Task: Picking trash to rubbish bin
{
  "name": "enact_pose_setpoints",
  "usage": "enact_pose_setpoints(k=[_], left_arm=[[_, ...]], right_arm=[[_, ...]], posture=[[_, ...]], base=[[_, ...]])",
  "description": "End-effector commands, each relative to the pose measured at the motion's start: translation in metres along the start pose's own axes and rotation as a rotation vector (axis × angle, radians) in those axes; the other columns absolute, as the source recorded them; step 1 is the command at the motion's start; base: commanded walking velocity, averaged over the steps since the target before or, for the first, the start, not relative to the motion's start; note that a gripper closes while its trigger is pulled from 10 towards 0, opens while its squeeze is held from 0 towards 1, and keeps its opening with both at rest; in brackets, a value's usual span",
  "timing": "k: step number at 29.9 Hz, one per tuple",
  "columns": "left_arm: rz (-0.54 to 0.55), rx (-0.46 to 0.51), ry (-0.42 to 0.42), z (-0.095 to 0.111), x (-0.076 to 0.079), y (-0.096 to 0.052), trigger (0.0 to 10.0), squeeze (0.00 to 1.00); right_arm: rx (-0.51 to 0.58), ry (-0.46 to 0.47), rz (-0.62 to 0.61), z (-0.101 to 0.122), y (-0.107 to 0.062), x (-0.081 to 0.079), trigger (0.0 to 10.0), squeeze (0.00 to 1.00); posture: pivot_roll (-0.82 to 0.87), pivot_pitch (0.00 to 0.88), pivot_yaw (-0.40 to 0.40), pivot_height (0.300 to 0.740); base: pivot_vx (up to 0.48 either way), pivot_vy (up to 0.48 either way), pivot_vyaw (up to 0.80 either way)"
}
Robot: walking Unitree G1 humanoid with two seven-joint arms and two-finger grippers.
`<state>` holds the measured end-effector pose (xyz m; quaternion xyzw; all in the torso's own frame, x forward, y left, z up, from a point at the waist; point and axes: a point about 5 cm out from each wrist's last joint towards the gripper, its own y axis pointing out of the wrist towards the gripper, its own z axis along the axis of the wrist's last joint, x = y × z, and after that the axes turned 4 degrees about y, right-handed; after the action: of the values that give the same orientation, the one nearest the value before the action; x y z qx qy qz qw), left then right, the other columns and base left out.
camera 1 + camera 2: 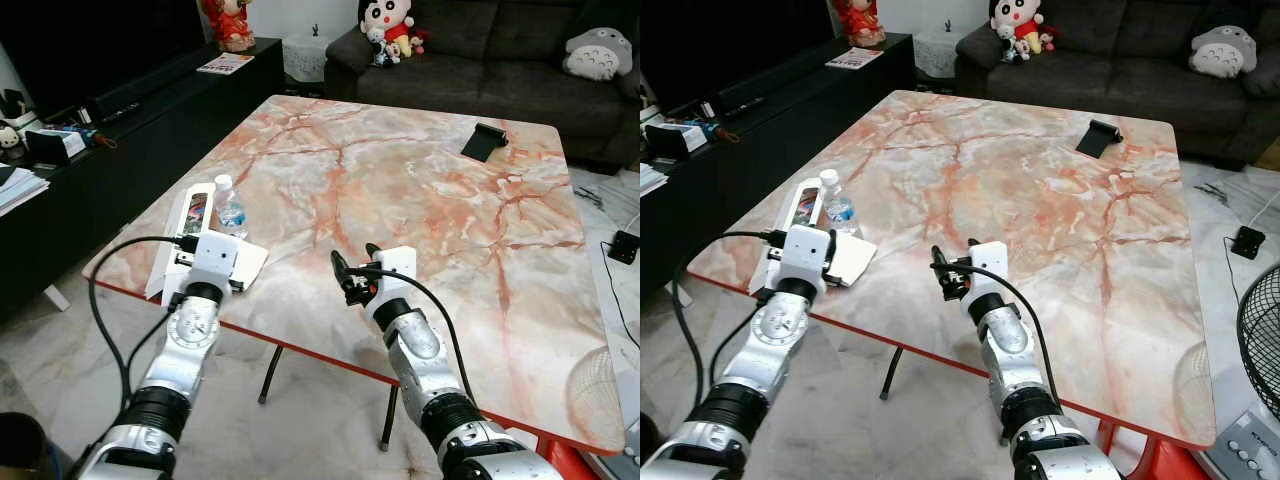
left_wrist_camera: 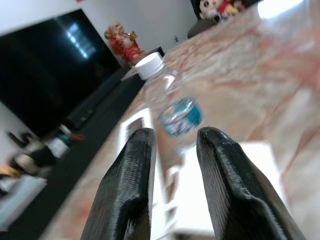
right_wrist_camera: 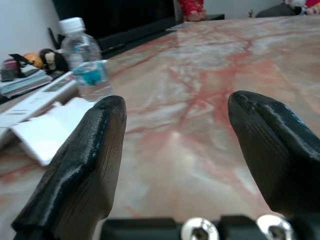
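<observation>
1 plastic bottle stands upright near the table's left front corner, beside a long white box and flat white paper. Left gripper hovers just short of the bottle, fingers apart with a narrow gap, holding nothing. Right gripper hangs over bare marble near the front edge, fingers spread wide, empty. Risk: the light, tall bottle may tip or roll if a finger nudges it off-centre, and the narrow gap may not clear its body.
</observation>
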<state>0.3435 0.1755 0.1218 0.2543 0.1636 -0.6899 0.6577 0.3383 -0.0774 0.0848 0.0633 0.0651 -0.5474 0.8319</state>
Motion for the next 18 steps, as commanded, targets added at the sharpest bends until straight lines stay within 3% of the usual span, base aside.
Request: enact_pose_setpoints(k=[1, 2, 3, 4, 5, 6, 13, 15, 16, 18], left_arm=[[-0.05, 0.013, 0.098, 0.001, 0.0, -0.001, 10.0, 0.0], [-0.086, 0.016, 0.188, 0.0, -0.003, -0.001, 10.0, 0.75], [-0.086, 0.016, 0.188, 0.0, -0.003, -0.001, 10.0, 0.75], [-0.143, 0.014, 0.288, -0.003, -0.004, -0.002, 10.0, 1.0], [-0.234, 0.003, 0.436, -0.008, -0.006, -0.003, 10.0, 1.0], [-0.257, -0.002, 0.468, -0.009, -0.006, -0.003, 10.0, 1.0], [-0.325, -0.015, 0.573, -0.011, -0.01, -0.002, 10.0, 1.0], [-0.339, -0.02, 0.598, -0.012, -0.009, -0.002, 10.0, 0.96], [-0.347, -0.023, 0.609, -0.013, -0.009, -0.003, 10.0, 0.0], [-0.364, -0.036, 0.628, -0.016, -0.007, -0.003, 10.0, 0.0]], right_arm=[[0.006, -0.006, 0.017, 0.004, 0.004, -0.003, 10.0, 0.0], [0.004, -0.005, 0.018, 0.003, 0.004, -0.004, 10.0, 0.0], [0.004, -0.005, 0.018, 0.003, 0.004, -0.004, 10.0, 0.0], [0.002, -0.004, 0.022, 0.003, 0.004, -0.005, 10.0, 0.0], [-0.003, -0.003, 0.029, 0.002, 0.004, -0.006, 10.0, 0.0], [-0.004, -0.003, 0.032, 0.002, 0.004, -0.006, 10.0, 0.0], [-0.007, -0.005, 0.038, 0.002, 0.004, -0.006, 10.0, 0.0], [-0.007, -0.006, 0.039, 0.002, 0.004, -0.006, 10.0, 0.0], [-0.007, -0.005, 0.04, 0.002, 0.004, -0.006, 10.0, 0.0], [-0.008, -0.003, 0.041, 0.002, 0.004, -0.006, 10.0, 0.0]], posture=[[-0.03, 0.01, 0.024, 0.74], [-0.03, 0.01, 0.023, 0.74], [-0.03, 0.01, 0.023, 0.74], [-0.02, 0.012, 0.021, 0.74], [-0.02, 0.012, 0.021, 0.74], [-0.02, 0.014, 0.019, 0.74], [-0.02, 0.013, 0.017, 0.74], [-0.02, 0.013, 0.017, 0.74], [-0.02, 0.013, 0.017, 0.74], [-0.02, 0.013, 0.017, 0.74]], base=[[0.0, 0.0, 0.0], [0.0, 0.0, 0.0], [0.0, 0.0, 0.0], [0.0, 0.0, 0.0], [0.0, 0.0, 0.0], [0.0, 0.0, 0.0], [0.0, 0.0, 0.0], [0.0, 0.0, 0.0], [0.0, 0.0, 0.0], [0.0, 0.0, 0.0]])
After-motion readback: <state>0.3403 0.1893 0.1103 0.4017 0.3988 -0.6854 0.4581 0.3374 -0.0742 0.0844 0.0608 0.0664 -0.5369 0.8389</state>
